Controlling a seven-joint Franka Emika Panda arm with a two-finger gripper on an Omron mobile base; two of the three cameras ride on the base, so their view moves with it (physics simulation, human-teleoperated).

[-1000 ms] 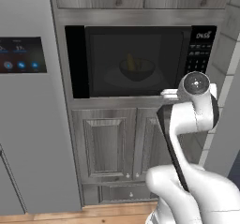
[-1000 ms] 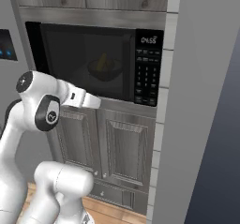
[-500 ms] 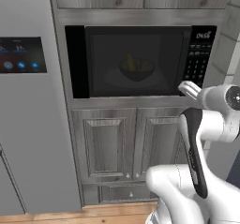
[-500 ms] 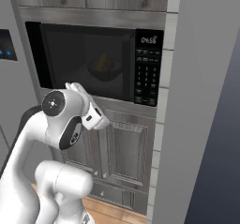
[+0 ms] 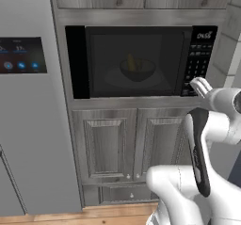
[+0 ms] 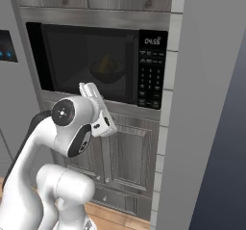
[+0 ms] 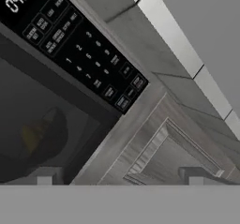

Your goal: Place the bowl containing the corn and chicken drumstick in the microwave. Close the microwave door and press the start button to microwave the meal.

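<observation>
The microwave point(image 5: 141, 61) is built into grey wood cabinetry, and it serves as the landmark here. Its door point(image 5: 134, 61) is shut flush with the front, and the long black handle point(image 5: 78, 61) runs upright along the door's left edge. Through the dark tinted window the bowl point(image 5: 137, 69) sits inside the microwave, about in the middle of the cavity. A yellow piece, the corn point(image 5: 131, 62), rises from the bowl; the drumstick cannot be made out through the glass.

The button panel point(image 6: 151, 70) fills the right end of the microwave, with a lit clock at its top and rows of small keys below. In the hand view the panel point(image 7: 77, 45) runs tilted across the upper left, with the bowl point(image 7: 42, 138) dim behind the glass at the lower left.

The end effector point(image 5: 199, 85) is in free space in front of the microwave, well back from it. Its fingers point(image 7: 43, 175) stand spread wide apart with nothing between them.

Left of the microwave stands a grey fridge point(image 5: 28, 125) with a small screen point(image 5: 21, 55). Below the microwave are two panelled cabinet doors point(image 5: 132, 141), and more cabinet doors sit above it.
</observation>
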